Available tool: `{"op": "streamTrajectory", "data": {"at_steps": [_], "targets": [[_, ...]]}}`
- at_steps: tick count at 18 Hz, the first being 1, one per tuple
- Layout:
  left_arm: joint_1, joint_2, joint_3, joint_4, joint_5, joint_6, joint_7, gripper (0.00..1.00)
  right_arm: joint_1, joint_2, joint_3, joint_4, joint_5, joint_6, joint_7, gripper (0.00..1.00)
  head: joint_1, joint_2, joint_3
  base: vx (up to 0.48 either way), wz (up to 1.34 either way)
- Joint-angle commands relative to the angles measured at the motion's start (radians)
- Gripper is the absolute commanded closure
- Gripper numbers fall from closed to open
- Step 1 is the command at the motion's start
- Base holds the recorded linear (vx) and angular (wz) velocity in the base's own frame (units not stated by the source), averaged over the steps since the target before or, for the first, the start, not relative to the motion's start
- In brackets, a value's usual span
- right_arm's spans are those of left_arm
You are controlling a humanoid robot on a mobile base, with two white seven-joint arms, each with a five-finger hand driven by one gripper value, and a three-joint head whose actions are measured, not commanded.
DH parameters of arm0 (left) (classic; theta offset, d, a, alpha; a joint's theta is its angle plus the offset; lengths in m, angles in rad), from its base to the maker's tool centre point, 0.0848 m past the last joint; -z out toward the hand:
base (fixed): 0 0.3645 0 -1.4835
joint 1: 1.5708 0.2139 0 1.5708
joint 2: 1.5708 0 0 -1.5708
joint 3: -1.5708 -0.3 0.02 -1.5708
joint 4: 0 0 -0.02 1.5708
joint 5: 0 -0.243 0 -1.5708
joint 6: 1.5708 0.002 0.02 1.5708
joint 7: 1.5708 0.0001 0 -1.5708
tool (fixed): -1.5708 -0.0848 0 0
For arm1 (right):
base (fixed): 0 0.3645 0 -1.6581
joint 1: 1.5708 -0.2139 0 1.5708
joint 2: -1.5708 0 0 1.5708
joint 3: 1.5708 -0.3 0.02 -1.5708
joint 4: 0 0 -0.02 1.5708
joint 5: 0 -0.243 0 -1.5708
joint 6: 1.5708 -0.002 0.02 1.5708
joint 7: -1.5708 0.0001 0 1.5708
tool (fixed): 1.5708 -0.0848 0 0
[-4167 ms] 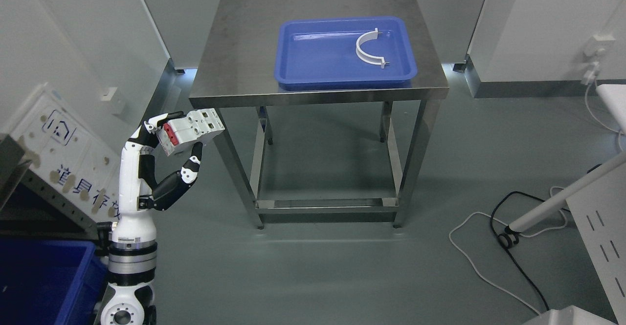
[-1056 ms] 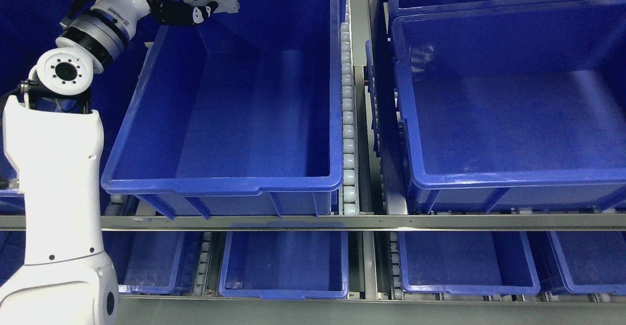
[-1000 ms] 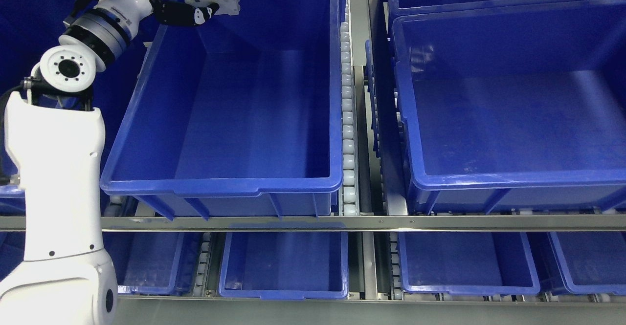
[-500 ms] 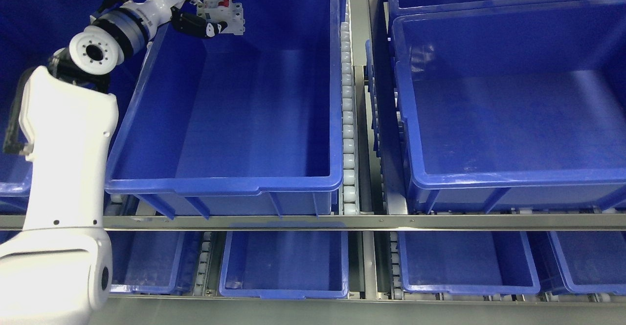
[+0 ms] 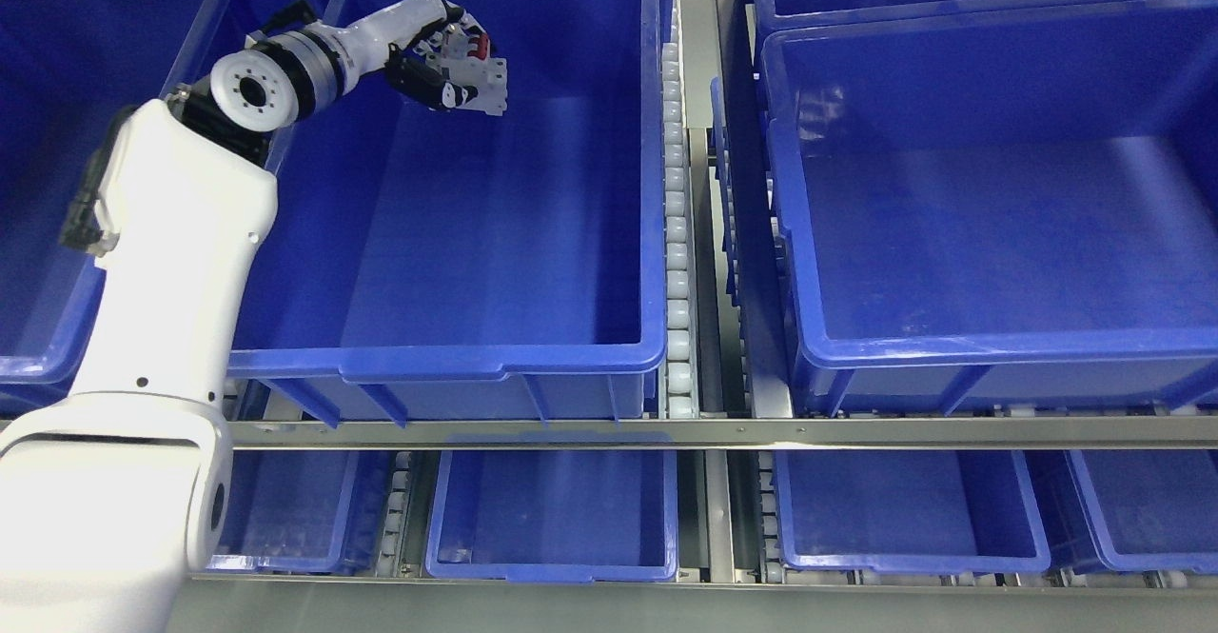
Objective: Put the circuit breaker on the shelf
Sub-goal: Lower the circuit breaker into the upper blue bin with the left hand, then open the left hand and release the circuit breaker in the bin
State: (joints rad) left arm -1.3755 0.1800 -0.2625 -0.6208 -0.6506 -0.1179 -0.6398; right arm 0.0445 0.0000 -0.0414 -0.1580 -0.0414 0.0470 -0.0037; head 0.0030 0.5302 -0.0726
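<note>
My left hand (image 5: 440,69) reaches from the lower left into the far part of a large blue bin (image 5: 447,359) on the shelf. Its fingers are shut on a white circuit breaker (image 5: 481,84) with red switches, held above the bin's floor near the back wall. The shelf (image 5: 704,431) is a metal roller rack with bins on two levels. My right arm is out of view.
Another large blue bin (image 5: 999,352) stands to the right, and one at the far left (image 5: 38,357). A white roller track (image 5: 677,233) runs between the bins. Smaller blue bins (image 5: 552,566) sit on the lower level.
The camera turned from a steel table with a blue tray to the shelf. In the last second my left hand moved right and down into the bin with the breaker.
</note>
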Motion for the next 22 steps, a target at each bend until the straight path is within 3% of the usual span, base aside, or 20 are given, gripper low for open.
{"op": "streamTrajectory", "data": {"at_steps": [1,4,7,13,18,20,22], "targets": [[-0.017,-0.059,-0.112,0.2,-0.009,-0.002,0.006,0.74,0.0,-0.017,0.0,0.0,0.0,0.001,0.001,0.0,0.0,0.0,0.0,0.0,0.0],[-0.014,-0.056,-0.113,0.207,-0.009,-0.002,0.006,0.72,0.0,-0.017,0.0,0.0,0.0,0.001,0.001,0.0,0.0,0.0,0.0,0.0,0.0],[-0.01,-0.045,-0.112,0.207,-0.009,-0.002,0.008,0.52,0.0,-0.017,0.0,0.0,0.0,0.001,0.001,0.0,0.0,0.0,0.0,0.0,0.0],[-0.005,-0.007,-0.103,0.205,-0.009,-0.003,0.011,0.4,0.0,-0.017,0.0,0.0,0.0,0.001,0.001,0.0,0.0,0.0,0.0,0.0,0.0],[-0.016,0.022,-0.089,0.199,-0.008,-0.003,0.025,0.2,0.0,-0.017,0.0,0.0,0.0,0.001,0.001,0.0,0.0,0.0,0.0,0.0,0.0],[-0.017,0.016,-0.017,0.17,0.002,-0.002,0.166,0.1,0.0,-0.017,0.0,0.0,0.0,0.001,0.001,0.0,0.0,0.0,0.0,0.0,0.0],[-0.02,-0.016,0.165,0.121,0.009,0.001,0.338,0.05,0.0,-0.017,0.0,0.0,0.0,0.001,0.001,0.0,0.0,0.0,0.0,0.0,0.0]]}}
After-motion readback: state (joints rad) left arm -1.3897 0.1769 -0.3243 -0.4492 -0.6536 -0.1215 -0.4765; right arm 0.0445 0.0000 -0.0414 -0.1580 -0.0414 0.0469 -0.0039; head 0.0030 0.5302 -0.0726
